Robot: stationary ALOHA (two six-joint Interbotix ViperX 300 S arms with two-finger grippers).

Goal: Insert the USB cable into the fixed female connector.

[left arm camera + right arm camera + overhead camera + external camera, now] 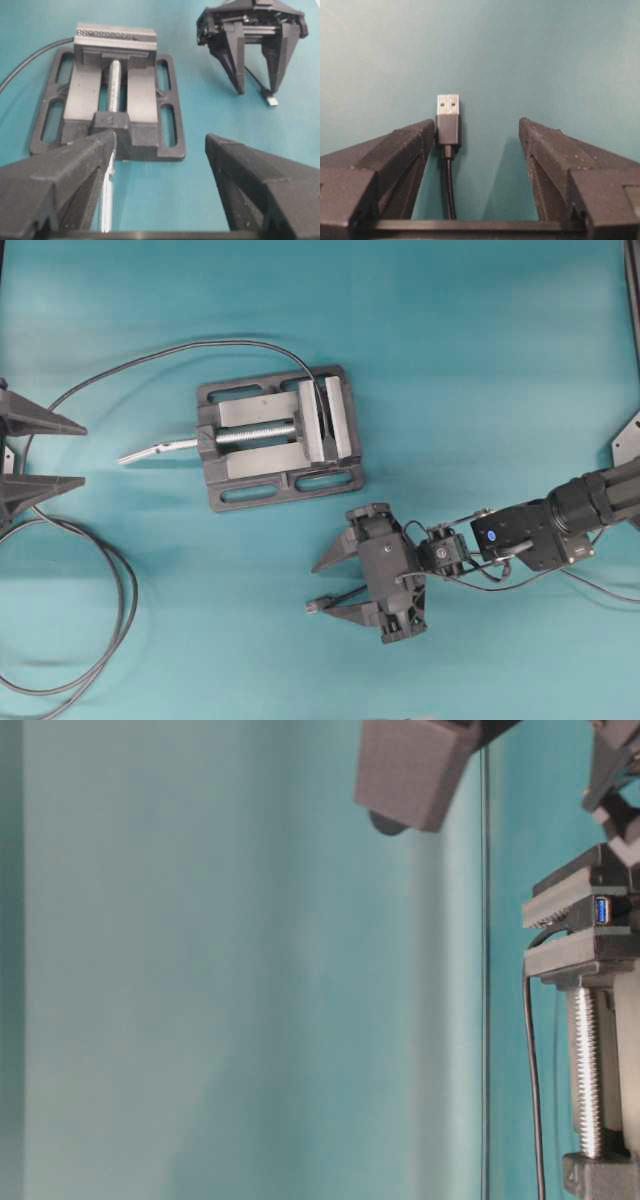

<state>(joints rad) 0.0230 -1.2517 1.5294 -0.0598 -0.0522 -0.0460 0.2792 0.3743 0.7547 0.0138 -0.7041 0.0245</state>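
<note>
While right hand (475, 135) gapes astride it | USB cable (448, 127) flat | tip points away from wrist

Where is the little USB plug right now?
The USB plug lies on the teal table between the open right tool's fingers, nearer one finger, below and right of the vise in the overhead view.

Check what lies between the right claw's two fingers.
The USB plug lies flat on the teal table between the open right claw fingers, beside one finger; right wrist view.
</note>
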